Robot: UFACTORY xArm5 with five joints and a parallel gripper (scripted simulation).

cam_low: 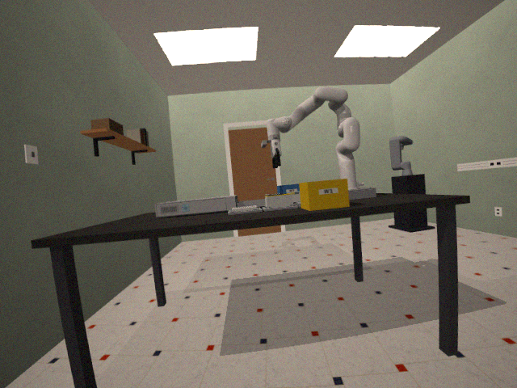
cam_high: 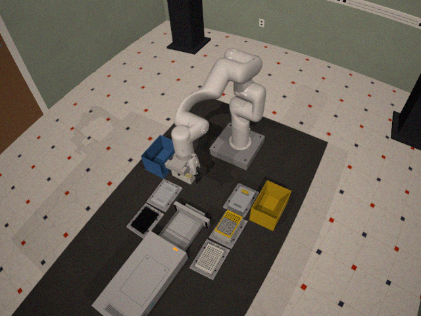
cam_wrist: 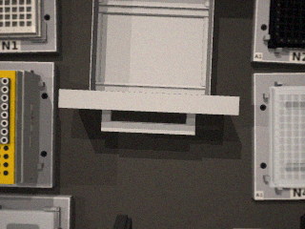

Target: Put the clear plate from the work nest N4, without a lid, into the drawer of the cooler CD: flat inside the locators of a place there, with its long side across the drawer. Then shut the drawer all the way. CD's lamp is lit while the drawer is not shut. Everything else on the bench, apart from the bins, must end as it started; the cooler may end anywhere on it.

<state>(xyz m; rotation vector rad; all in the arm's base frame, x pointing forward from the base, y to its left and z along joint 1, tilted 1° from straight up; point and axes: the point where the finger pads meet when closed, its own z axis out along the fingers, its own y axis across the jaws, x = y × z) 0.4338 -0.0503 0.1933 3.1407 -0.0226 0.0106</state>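
The clear plate (cam_high: 164,193) (cam_wrist: 289,136) lies in nest N4 (cam_high: 153,201) (cam_wrist: 259,143), left of the drawer's front in the top view. I cannot tell whether a lid lies on it. The cooler CD (cam_high: 144,277) (cam_low: 194,205) has its drawer (cam_high: 182,227) (cam_wrist: 154,52) pulled out and empty, with the front panel (cam_wrist: 148,101) and handle (cam_high: 191,210) (cam_wrist: 148,127) towards the arm. CD's lamp (cam_high: 175,249) glows orange. My gripper (cam_high: 192,177) (cam_low: 275,161) is open and empty. It hangs high above the bench, just past the drawer's handle, pointing down.
A black plate (cam_high: 145,219) (cam_wrist: 287,21) lies in N2 and a white plate (cam_high: 209,258) (cam_wrist: 16,16) in N1. A yellow tip box (cam_high: 228,223) (cam_wrist: 7,129) and another nest (cam_high: 241,199) lie right of the drawer. A yellow bin (cam_high: 270,204) (cam_low: 324,194) and a blue bin (cam_high: 157,156) stand nearby.
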